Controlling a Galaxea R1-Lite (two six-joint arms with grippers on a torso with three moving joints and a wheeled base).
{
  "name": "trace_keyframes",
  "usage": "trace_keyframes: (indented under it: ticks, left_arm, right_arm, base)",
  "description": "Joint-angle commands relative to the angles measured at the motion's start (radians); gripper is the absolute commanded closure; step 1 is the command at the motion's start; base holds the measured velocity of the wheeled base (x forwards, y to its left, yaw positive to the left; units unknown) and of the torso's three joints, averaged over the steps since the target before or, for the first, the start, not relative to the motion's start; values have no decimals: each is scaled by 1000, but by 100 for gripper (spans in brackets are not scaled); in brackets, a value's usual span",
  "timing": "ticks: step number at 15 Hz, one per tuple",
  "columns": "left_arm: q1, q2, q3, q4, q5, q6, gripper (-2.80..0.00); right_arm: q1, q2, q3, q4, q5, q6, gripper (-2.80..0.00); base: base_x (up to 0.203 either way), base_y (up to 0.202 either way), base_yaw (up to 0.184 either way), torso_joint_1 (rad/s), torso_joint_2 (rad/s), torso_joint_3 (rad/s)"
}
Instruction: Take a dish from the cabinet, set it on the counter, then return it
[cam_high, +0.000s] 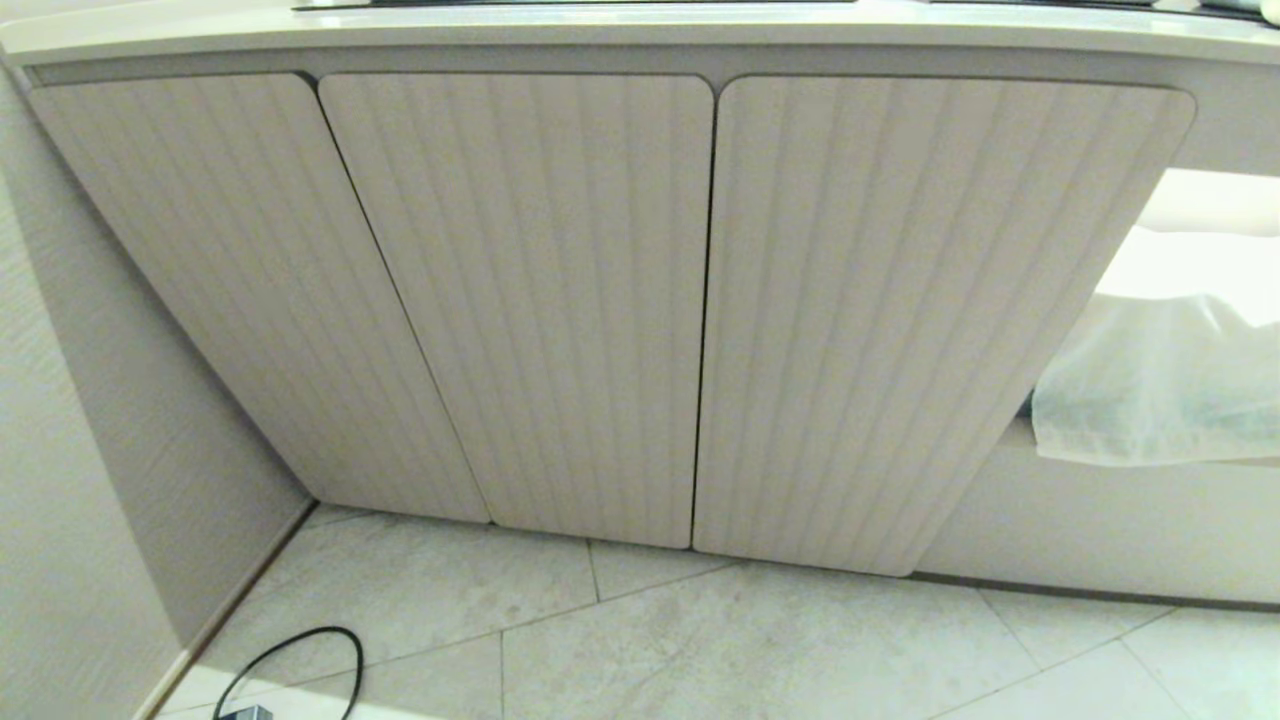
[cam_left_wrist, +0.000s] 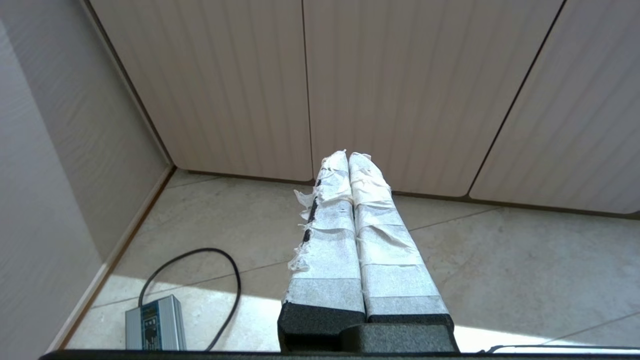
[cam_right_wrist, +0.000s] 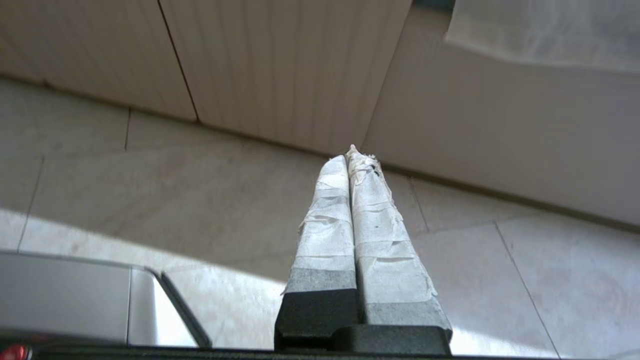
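Note:
The cabinet (cam_high: 620, 300) fills the head view: beige ribbed doors with rounded corners, all closed. Above it runs the cream-white counter (cam_high: 600, 30) with its thick edge. The dish is hidden. Neither arm shows in the head view. In the left wrist view my left gripper (cam_left_wrist: 348, 156) is shut, its tape-wrapped fingers pressed together and empty, low above the floor and pointing at the cabinet doors (cam_left_wrist: 400, 90). In the right wrist view my right gripper (cam_right_wrist: 351, 156) is also shut and empty, held over the tiles short of the cabinet's right door (cam_right_wrist: 280, 65).
A wall (cam_high: 80, 400) closes the left side. A black cable (cam_high: 290, 665) and a grey power box (cam_left_wrist: 154, 322) lie on the tiled floor (cam_high: 700, 640) at front left. A translucent white plastic sheet (cam_high: 1160, 380) hangs over an opening right of the cabinet.

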Motion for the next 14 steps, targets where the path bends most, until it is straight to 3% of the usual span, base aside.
trace_keyframes:
  ticks: [1,4,9,14]
  left_arm:
    - [0,0,-1,0,0,0,0]
    - [0,0,0,0,0,0,0]
    - [1,0,0,0,-1,0,0]
    - [0,0,-1,0,0,0,0]
  right_arm:
    - [-1,-74,0,-1,0,0,0]
    - [3,-153,0,-4,-1,-3,0]
    - [3,-153,0,-4,-8,60,0]
    - [3,-153,0,-4,-9,61,0]
  base:
    - [0,0,0,0,0,0]
    - [0,0,0,0,0,0]
    - [0,0,0,0,0,0]
    - [0,0,0,0,0,0]
